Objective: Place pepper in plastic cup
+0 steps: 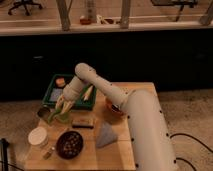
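My gripper points down at the left side of the table, just in front of the green tray. It is shut on the small bright green pepper, which hangs slanting down to the left from the fingertips. A green plastic cup stands directly below the gripper, and the pepper's lower end is just left of its rim. A metal cup stands right next to it on the left.
A green tray behind holds an orange item and a pale yellow elongated item. On the wooden table are a white round lid, a dark bowl, a dark bar, a grey cloth and an orange bowl.
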Controlling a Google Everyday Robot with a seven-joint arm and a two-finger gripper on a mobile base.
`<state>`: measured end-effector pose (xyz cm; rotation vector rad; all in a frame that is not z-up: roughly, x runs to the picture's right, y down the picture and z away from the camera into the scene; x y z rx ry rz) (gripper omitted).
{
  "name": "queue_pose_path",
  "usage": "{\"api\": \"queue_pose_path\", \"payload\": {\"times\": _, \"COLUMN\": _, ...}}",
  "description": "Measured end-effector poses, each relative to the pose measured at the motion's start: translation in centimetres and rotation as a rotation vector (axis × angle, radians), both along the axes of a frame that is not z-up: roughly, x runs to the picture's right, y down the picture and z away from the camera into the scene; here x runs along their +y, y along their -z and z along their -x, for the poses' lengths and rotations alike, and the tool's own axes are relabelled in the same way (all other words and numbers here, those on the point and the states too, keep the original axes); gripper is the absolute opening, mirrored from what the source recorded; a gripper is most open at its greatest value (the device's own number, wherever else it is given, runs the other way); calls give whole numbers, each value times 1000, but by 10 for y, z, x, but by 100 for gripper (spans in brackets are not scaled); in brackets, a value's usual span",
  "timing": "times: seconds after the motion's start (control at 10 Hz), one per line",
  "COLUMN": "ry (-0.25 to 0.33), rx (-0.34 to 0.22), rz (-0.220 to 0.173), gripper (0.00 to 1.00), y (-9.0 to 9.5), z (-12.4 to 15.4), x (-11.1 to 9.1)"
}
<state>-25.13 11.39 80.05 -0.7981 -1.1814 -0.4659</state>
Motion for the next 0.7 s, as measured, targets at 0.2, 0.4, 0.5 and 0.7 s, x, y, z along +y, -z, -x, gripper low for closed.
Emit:
{"api": "queue_pose_path", "payload": {"times": 0.2, "ry": -10, "rx": -25, "rz": 19, "gripper": 0, "y": 3, "z": 3, "x": 6}}
{"api": "queue_pose_path", "payload": {"times": 0.4, "ry": -32, "rx": -38, "rz": 32, "gripper": 0, "y": 4, "z": 4, "x": 7}}
{"api": "queue_pose_path", "payload": {"times": 0.5, "ry": -43, "rx": -41, "rz": 39, "gripper": 1, "y": 4, "z": 3, "x": 7}}
{"api": "queue_pose_path", "payload": {"times": 0.7, "ry": -66, "rx": -49, "rz": 54, "gripper": 18, "y": 5, "z": 1, "x": 6}}
